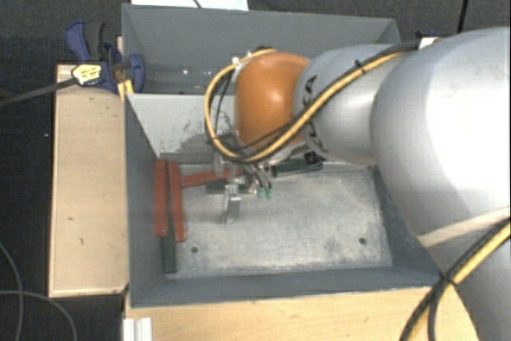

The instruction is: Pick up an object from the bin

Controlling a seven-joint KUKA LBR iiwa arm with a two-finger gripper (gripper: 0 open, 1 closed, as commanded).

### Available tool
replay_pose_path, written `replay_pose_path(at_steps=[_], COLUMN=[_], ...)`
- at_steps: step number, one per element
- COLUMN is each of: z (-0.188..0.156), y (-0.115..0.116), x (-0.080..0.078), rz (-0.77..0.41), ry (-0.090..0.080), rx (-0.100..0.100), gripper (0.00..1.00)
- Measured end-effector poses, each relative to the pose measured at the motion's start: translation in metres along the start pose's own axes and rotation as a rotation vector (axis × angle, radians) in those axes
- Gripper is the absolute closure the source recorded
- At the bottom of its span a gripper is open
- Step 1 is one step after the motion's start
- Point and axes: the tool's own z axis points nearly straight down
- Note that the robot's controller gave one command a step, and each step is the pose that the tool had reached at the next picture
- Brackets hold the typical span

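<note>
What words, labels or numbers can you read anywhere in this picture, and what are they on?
No text can be read.
Arm's wrist: dark marks, too blurred to read.
Red bars: no lettering visible.
Bin: no lettering visible.

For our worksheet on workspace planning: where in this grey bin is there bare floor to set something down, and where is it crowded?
Free: the grey metal bin floor between the front wall, the right wall and the robot arm. Crowded: the left side, where long red bars and a dark stick lie.
</note>
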Motion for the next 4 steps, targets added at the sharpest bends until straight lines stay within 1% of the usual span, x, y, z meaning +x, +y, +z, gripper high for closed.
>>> replay_pose_path(at_steps=[1,2,3,4], z=[-0.0009,0.0,-0.0008,0.0], y=[0.0004,0.0,0.0002,0.0], x=[-0.0005,0.0,-0.0005,0.0], rz=[0.004,0.006,0.006,0.008], ry=[-0.001,0.0,-0.001,0.0], rx=[-0.001,0.0,-0.001,0.0], gripper=[1.0,0.0,1.0,0.0])
